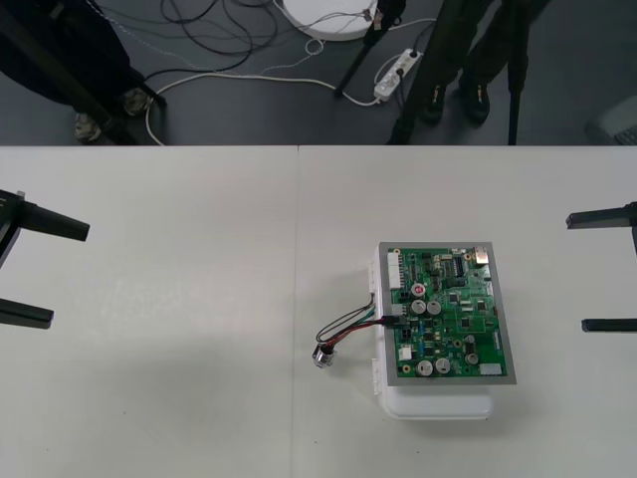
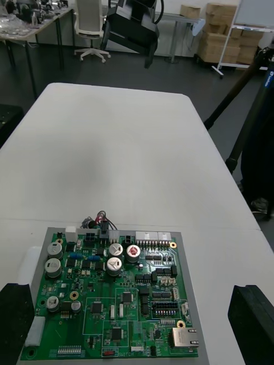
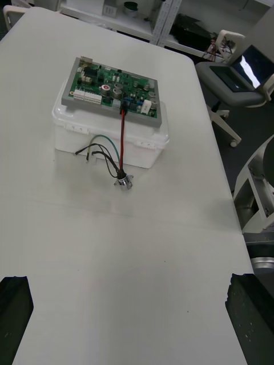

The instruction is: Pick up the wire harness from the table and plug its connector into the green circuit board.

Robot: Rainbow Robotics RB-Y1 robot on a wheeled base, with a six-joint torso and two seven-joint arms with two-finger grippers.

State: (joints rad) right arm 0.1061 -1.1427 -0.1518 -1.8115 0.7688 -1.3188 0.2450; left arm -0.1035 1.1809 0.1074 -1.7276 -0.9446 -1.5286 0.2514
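Observation:
The green circuit board [image 1: 448, 314] lies on its white base [image 1: 438, 403] right of the table's middle. The harness's black plug [image 1: 395, 319] sits in a connector on the board's left edge. Its red, black and green wires [image 1: 348, 324] trail left down to the table, and the round metal socket [image 1: 323, 357] lies there. In the left wrist view the plug [image 3: 123, 107] stands on the board [image 3: 114, 88], with the socket [image 3: 123, 182] in front of the base [image 3: 103, 137]. My left gripper [image 1: 35, 271] waits open at the left edge. My right gripper [image 1: 605, 271] waits open at the right edge.
A seam [image 1: 298, 299] runs front to back through the table, just left of the harness. Wide bare table lies between each gripper and the board. Beyond the far edge there are cables and a power strip [image 1: 396, 70] on the dark floor.

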